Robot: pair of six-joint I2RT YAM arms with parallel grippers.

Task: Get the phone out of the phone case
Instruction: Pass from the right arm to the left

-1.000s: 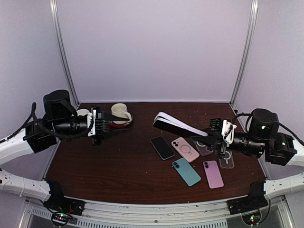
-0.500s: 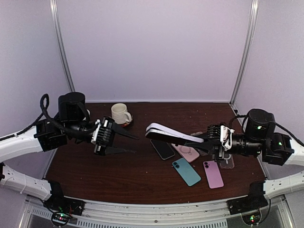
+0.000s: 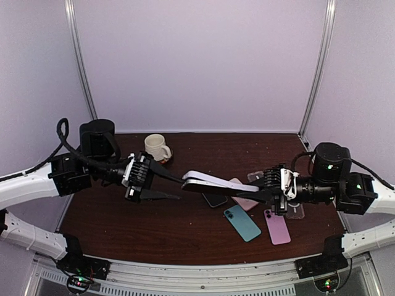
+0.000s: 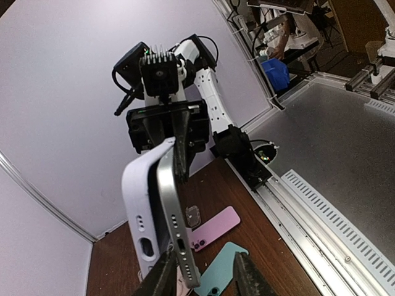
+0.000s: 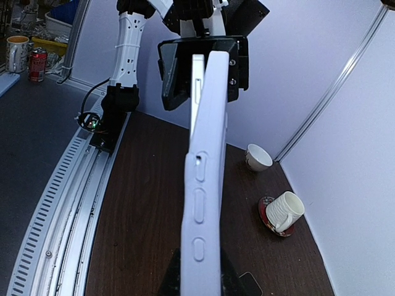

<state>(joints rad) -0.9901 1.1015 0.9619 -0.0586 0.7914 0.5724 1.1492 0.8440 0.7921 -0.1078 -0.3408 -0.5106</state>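
Phone case (image 3: 213,183) over brown table (image 3: 166,231), lilac walls (image 3: 197,68)

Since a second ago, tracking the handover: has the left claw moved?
Yes. The left claw swung rightward, away from the white mug, toward the cased phone.

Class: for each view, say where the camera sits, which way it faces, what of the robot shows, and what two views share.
Top: fixed above and behind, facing the back wall over the table; both arms, left gripper and right gripper at the phone.
Left wrist: on the left arm, facing the right arm; own fingers at the bottom.
Right wrist: on the right arm, facing the left arm; own fingers at the bottom.
Shared: phone in all; mug in top and right wrist.
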